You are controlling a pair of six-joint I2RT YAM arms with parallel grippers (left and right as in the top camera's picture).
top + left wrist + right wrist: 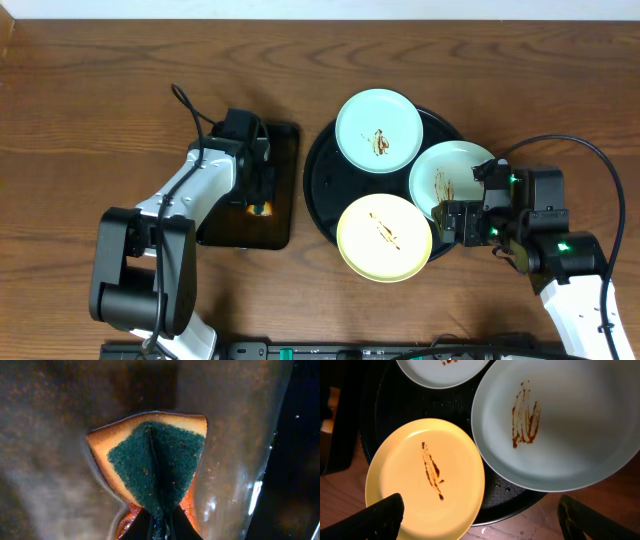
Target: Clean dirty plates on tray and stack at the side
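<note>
Three plates lie on the round black tray [322,175]: a mint-white plate [378,130] at the back, a mint-white plate [450,172] at the right and a pale yellow plate [384,237] at the front, each with a brown sauce smear. My left gripper [262,198] is over the rectangular black tray [284,150], shut on an orange sponge with a green scouring face [157,462]. My right gripper [480,517] is open and empty, well above the round tray's front right rim [520,505], between the yellow plate [420,480] and the right mint plate [570,420].
Bare wood-grain tabletop [100,90] lies to the left, behind and to the right of the trays. The right arm's black cable [590,160] loops over the table at the right.
</note>
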